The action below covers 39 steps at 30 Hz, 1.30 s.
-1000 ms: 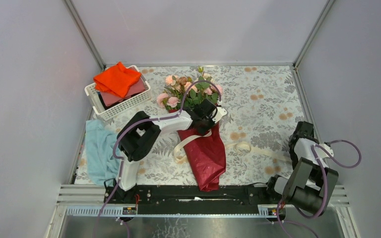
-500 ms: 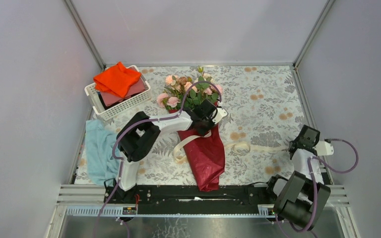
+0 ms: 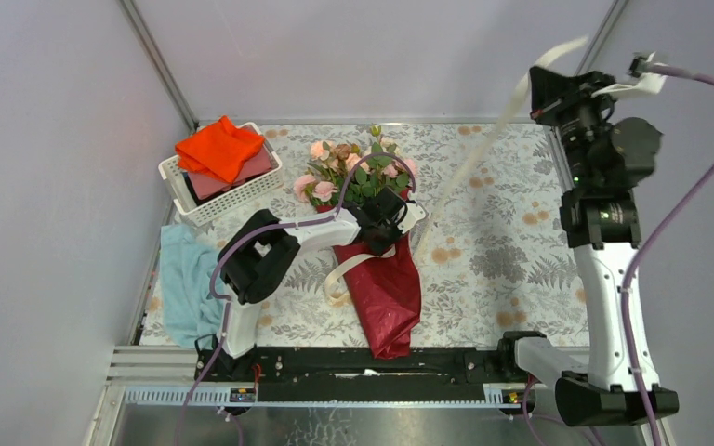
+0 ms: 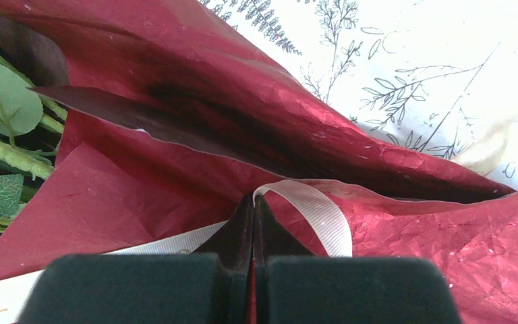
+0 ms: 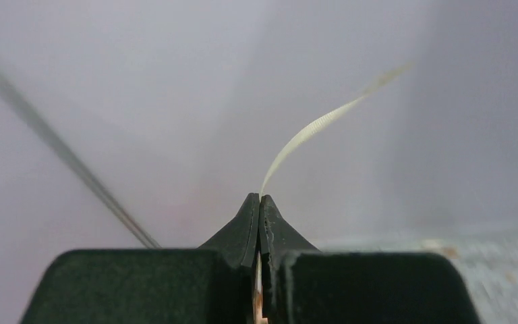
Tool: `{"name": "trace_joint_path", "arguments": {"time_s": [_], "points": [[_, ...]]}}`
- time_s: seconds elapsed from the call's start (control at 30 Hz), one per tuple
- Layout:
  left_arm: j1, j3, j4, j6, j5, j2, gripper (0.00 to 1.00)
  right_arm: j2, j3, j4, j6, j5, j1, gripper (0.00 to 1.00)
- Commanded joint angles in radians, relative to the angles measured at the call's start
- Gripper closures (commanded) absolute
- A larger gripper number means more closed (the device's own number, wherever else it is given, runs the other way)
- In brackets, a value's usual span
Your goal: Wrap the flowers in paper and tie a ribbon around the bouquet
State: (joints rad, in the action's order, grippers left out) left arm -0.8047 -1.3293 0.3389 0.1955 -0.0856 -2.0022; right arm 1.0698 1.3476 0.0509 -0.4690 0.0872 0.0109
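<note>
The ribbon is running taut from the bouquet, lying mid-counter, up to the right end effector, which is clenched on its free end. That arm has been rising from counter level to high right of the bouquet within the last second, so slack is being drawn out for tying. The left end effector is clenched, pinching a ribbon loop against the paper. Left of the bouquet, a white basket is holding an orange cloth over a reddish folded item.
</note>
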Motion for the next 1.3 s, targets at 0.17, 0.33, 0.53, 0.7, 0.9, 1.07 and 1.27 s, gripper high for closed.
{"name": "trace_joint_path", "arguments": {"time_s": [0.17,0.33,0.53,0.7,0.9,1.07,1.27], "points": [[-0.002,-0.002,0.041,0.029,0.012,0.014,1.0,-0.043,-0.248,0.129,-0.036,0.294,0.138,1.0],[0.07,-0.051,0.08,0.02,-0.076,0.041,1.0,-0.08,-0.474,0.285,0.012,0.367,0.407,1.0],[0.196,-0.072,0.071,-0.014,-0.186,0.058,1.0,0.012,-0.741,0.595,-0.065,0.4,0.635,1.0],[0.265,-0.081,0.063,-0.058,-0.249,0.057,1.0,0.212,-0.826,0.79,-0.127,0.427,0.732,1.0],[0.333,-0.124,0.076,-0.081,-0.285,0.108,1.0,0.419,-0.848,0.821,-0.121,0.323,0.731,1.0],[0.344,-0.146,0.123,-0.031,-0.218,0.291,1.0,0.485,-0.78,0.748,-0.045,0.272,0.731,1.0],[0.323,-0.126,0.319,0.224,-0.291,0.547,1.0,0.57,-0.611,0.589,0.05,0.276,0.72,1.0]]}}
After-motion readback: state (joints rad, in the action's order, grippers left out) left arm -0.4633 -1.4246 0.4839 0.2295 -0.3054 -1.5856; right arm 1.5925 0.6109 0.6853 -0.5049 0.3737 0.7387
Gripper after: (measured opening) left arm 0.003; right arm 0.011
